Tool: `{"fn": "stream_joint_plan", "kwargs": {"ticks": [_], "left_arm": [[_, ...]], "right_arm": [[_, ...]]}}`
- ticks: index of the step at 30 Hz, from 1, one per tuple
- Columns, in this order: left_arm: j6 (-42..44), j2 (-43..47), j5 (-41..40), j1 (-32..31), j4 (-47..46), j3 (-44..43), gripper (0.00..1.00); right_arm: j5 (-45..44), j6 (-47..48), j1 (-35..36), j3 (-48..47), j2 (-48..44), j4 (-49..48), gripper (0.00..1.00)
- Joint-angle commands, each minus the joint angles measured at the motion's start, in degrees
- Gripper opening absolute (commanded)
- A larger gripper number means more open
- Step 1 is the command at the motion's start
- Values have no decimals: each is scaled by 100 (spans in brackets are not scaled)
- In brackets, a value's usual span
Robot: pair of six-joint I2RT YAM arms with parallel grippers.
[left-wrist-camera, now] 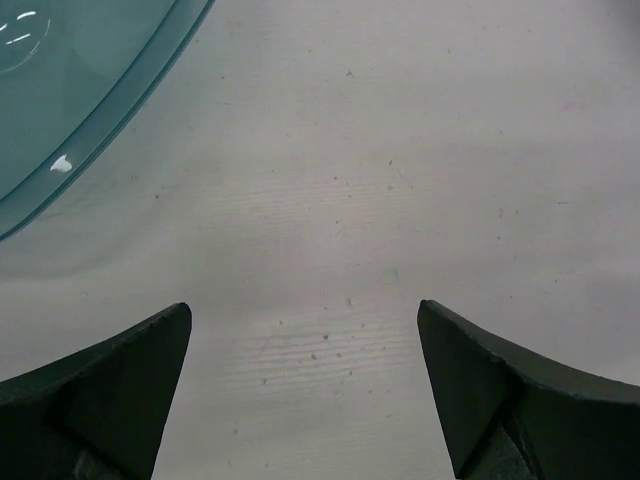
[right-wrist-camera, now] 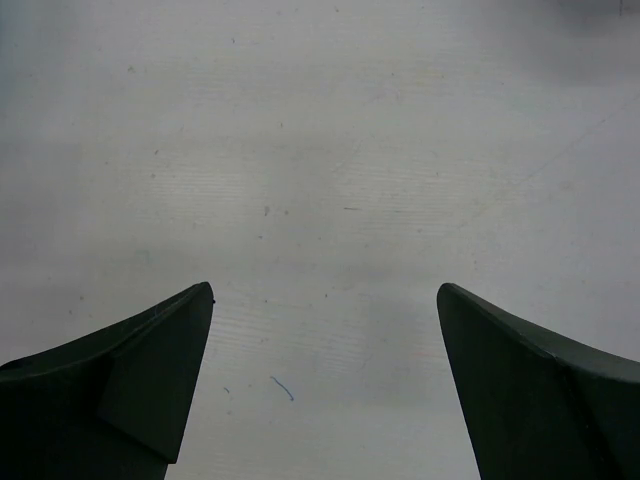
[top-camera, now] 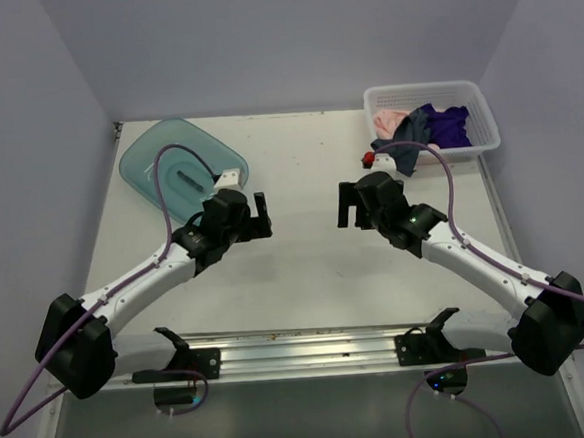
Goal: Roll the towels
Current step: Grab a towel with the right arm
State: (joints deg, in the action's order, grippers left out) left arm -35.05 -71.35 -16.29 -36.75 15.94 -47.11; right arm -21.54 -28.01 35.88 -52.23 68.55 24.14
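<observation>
The towels lie crumpled together in a white basket [top-camera: 487,137] at the back right: a pale pink one [top-camera: 389,120], a slate-blue one [top-camera: 418,127] and a purple one [top-camera: 452,126]. My left gripper [top-camera: 263,214] hangs open over the table's middle left, and its wrist view shows only bare table between the fingers [left-wrist-camera: 304,312]. My right gripper [top-camera: 345,205] hangs open facing it across a gap, some way in front and left of the basket, with nothing between its fingers [right-wrist-camera: 325,292].
A teal translucent tray [top-camera: 143,164] lies at the back left, its rim showing in the left wrist view [left-wrist-camera: 120,110]. A small red thing [top-camera: 366,159] sits by the basket's front left corner. A metal rail [top-camera: 301,344] spans the near edge between the arm bases.
</observation>
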Motion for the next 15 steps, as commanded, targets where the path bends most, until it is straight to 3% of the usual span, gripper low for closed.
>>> {"fn": "stream_joint_plan", "kwargs": {"ticks": [1,8,15], "left_arm": [[174,69,56,37,-232,0,100],[-98,-860,-304,37,443,-386,99],[-204,-1776,-111,54,365,-729,99]], "right_arm": [[-140,-3,-19,-25,-105,-217,99],[-61,15,-19,-51,-61,-129,99],[45,111,-11,134,-290,-305,99]]}}
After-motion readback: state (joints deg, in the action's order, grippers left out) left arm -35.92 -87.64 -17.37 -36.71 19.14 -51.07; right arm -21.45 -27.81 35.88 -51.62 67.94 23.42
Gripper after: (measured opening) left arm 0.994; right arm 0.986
